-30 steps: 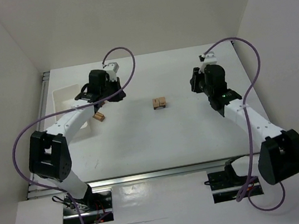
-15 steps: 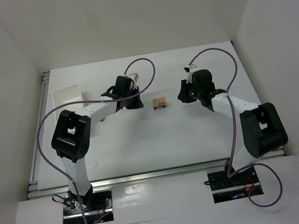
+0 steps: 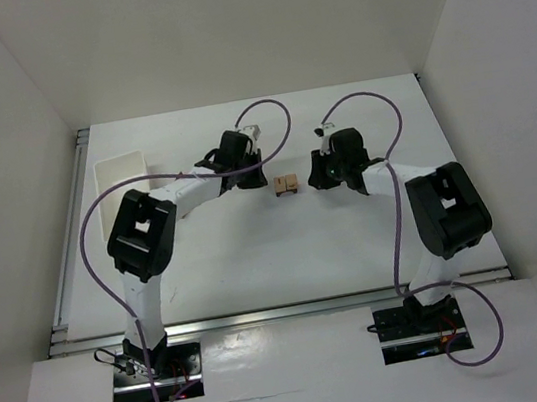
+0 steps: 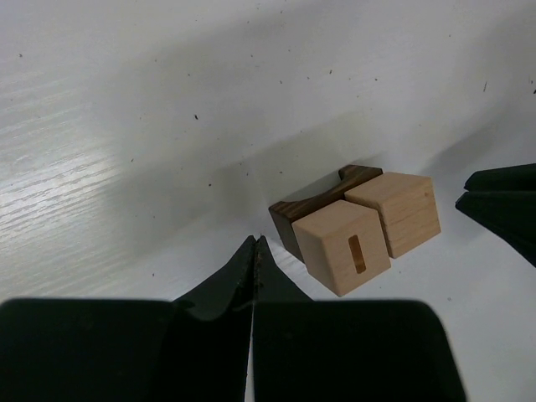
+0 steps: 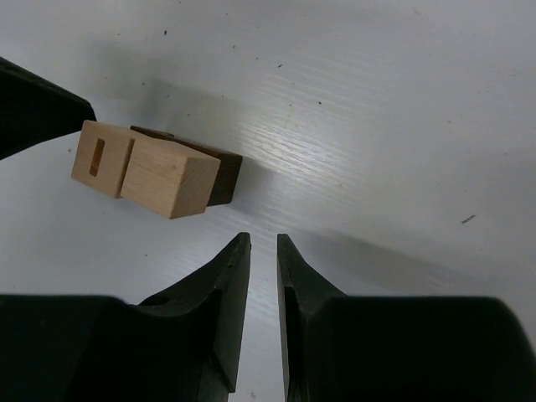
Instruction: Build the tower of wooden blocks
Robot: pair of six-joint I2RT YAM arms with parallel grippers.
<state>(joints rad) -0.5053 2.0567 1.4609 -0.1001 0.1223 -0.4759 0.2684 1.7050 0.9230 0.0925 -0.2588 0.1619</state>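
The wood block tower stands mid-table: a dark brown arch with two light tan cubes on it, one with a slot and one plain. My left gripper is just left of it, shut and empty, its tip close to the arch's corner without touching. My right gripper is just right of the blocks, shut down to a thin slit with nothing in it. In the right wrist view the slotted cube, plain cube and arch lie ahead and to the left.
A white tray sits at the far left of the table, behind the left arm. White walls enclose the table on three sides. Purple cables loop above both wrists.
Both arms have swung inward to either side of the blocks, the left away from the tray. The right jaws have closed a little. The blocks have not moved.
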